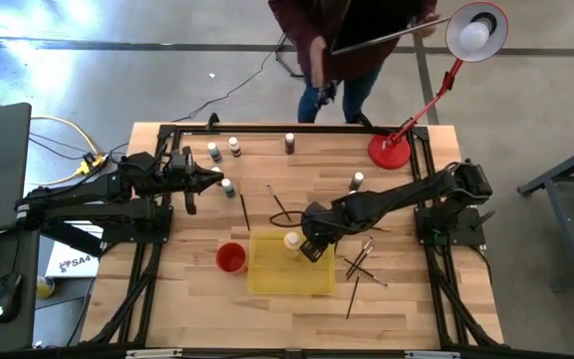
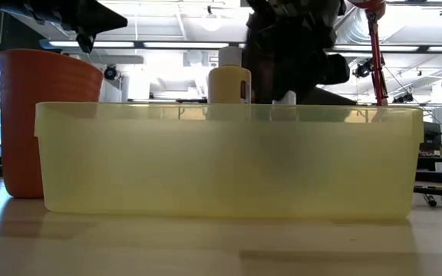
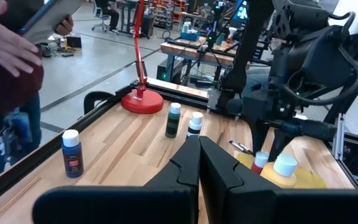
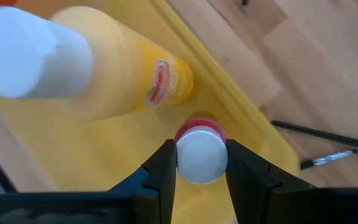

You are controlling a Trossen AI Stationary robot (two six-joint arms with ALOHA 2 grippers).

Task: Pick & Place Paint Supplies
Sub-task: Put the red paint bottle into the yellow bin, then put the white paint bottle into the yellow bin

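A yellow tray (image 1: pixel 267 284) lies at the table's middle near side, and a large yellow bottle (image 1: pixel 292 240) with a white cap stands in it. My right gripper (image 1: pixel 312 246) hangs over the tray beside that bottle, shut on a small red paint bottle (image 4: pixel 200 128). Other small paint bottles (image 1: pixel 234 147) stand upright along the far left part of the table, and one (image 1: pixel 358 180) stands right of centre. Thin dark brushes (image 1: pixel 362 261) lie flat to the right of the tray. My left gripper (image 1: pixel 217 180) waits shut above the table's left side, holding nothing. My right gripper pinches the red bottle's white cap (image 4: pixel 201 158) between its two fingers (image 4: pixel 163 168), one on each side. The fingers come from above, slanting down. The bottle hangs upright below them inside the tray's outline; whether its bottom touches the tray floor I cannot tell.
A red cup (image 1: pixel 231 257) stands at the tray's left end. More brushes (image 1: pixel 282 209) lie on the wood beyond the tray. A red desk lamp (image 1: pixel 390 150) stands at the far right corner. A person (image 1: pixel 337 40) stands beyond the far edge.
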